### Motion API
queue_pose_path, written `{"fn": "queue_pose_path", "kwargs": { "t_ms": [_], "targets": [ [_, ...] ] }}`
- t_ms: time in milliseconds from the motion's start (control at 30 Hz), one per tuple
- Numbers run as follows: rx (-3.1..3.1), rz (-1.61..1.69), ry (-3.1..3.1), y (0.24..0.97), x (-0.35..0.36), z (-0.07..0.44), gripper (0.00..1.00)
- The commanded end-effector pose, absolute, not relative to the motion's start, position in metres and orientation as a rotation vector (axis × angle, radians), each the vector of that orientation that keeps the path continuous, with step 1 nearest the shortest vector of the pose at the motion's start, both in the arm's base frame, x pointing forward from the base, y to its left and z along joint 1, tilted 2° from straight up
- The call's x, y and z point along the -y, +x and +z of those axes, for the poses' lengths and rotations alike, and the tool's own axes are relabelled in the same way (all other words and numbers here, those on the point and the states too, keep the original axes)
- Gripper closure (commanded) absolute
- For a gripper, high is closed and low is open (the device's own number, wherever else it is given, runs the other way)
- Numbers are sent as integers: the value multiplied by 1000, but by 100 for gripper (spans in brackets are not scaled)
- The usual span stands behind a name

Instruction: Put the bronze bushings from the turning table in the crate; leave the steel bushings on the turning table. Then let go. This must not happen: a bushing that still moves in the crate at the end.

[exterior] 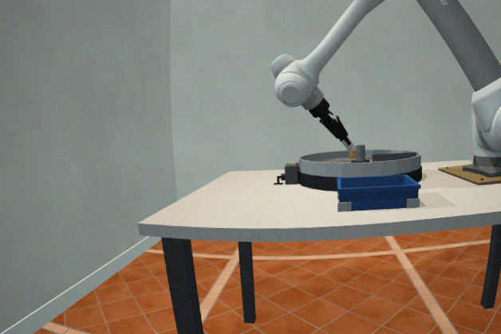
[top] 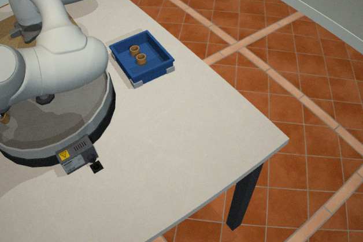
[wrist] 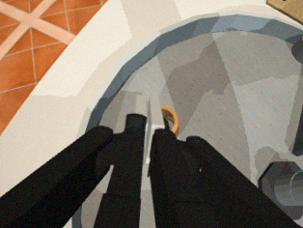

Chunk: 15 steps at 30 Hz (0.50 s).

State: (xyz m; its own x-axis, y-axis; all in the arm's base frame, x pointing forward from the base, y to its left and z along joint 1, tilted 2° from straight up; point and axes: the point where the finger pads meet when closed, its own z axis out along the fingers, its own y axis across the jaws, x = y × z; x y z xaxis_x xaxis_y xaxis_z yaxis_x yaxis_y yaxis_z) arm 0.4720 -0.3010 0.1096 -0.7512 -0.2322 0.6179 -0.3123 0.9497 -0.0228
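though partly hidden, its pinched side unclear, one bronze bushing (top: pixel 4 118) (exterior: pixel 353 154) (wrist: pixel 175 121) in the grasp of the claw (top: pixel 3 114) (exterior: pixel 350 147) (wrist: pixel 145 110)

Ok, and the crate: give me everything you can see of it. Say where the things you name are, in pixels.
The crate (top: pixel 154 72) (exterior: pixel 376 198) is blue, plastic-looking, open-topped and four-sided, with a raised rim. It sits upright on the table (top: pixel 190 145) (exterior: pixel 242 204), beside the turning table (top: pixel 95 123) (exterior: pixel 344 168) (wrist: pixel 140 55), with pale grey brackets (top: pixel 137 84) (exterior: pixel 345 206) at its visible lower corners. Two bronze bushings (top: pixel 135 54) stand in it, open ends up, close together; whether they touch is unclear.
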Motion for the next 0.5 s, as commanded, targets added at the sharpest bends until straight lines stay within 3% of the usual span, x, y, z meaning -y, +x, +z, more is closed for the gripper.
{"fn": "queue_pose_path", "kwargs": {
  "t_ms": [0, 67, 100, 467],
  "targets": [
    [2453, 163, 383, 476, 301, 110, 100],
    [2453, 163, 383, 476, 301, 110, 100],
    [2453, 163, 383, 476, 301, 110, 94],
    [2453, 163, 383, 476, 301, 110, 94]
  ]
}}
